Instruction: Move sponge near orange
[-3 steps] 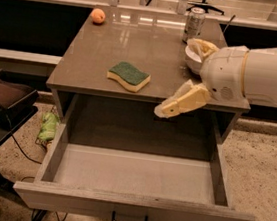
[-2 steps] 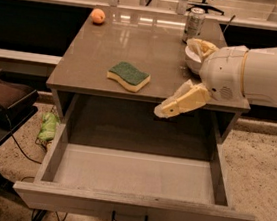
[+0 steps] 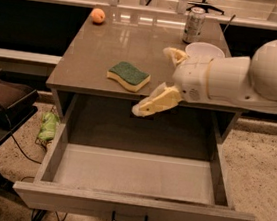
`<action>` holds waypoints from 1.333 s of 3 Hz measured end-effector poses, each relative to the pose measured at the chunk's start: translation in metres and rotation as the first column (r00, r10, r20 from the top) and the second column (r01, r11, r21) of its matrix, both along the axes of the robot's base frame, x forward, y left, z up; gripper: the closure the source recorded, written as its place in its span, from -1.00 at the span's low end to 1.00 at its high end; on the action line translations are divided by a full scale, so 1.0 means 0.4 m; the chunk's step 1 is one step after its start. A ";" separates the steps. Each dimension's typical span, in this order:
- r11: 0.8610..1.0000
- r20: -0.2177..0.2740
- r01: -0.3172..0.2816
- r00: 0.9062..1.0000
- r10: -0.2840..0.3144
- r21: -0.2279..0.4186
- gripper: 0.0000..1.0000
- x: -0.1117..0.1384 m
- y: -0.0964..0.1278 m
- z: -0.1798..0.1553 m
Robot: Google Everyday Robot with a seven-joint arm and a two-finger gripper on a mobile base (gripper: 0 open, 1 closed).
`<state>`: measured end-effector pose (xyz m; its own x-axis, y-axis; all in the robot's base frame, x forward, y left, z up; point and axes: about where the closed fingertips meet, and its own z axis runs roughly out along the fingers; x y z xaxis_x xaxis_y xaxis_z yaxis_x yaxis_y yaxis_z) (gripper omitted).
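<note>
You are seeing the gripper (image 3: 152, 81) hovering over the front edge of the table (image 3: 137, 37), its fingers standing wide apart and holding nothing. The sponge (image 3: 128, 75) is lying just beside it toward the left of the view, long axis running across the tabletop. The orange (image 3: 98, 15) is sitting well apart at the far left corner.

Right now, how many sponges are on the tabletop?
1. The sponge lies near the front edge, left of the open gripper; the orange sits at the far left corner. The arm could hide more.
</note>
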<state>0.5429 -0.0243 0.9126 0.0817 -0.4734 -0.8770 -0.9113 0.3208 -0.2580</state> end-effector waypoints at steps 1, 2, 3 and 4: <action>1.000 -0.031 0.014 0.999 -0.013 0.017 -1.00 0.092 0.068 -0.094; 1.000 -0.058 0.030 0.998 -0.030 -0.005 -1.00 0.193 0.115 -0.167; 0.999 -0.090 0.041 0.995 -0.042 -0.023 -1.00 0.263 0.131 -0.215; 0.999 -0.121 0.033 0.992 -0.035 -0.021 -0.50 0.300 0.141 -0.259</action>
<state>0.6630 0.0322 0.8090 -0.0407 -0.4903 -0.8706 -0.9249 0.3483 -0.1529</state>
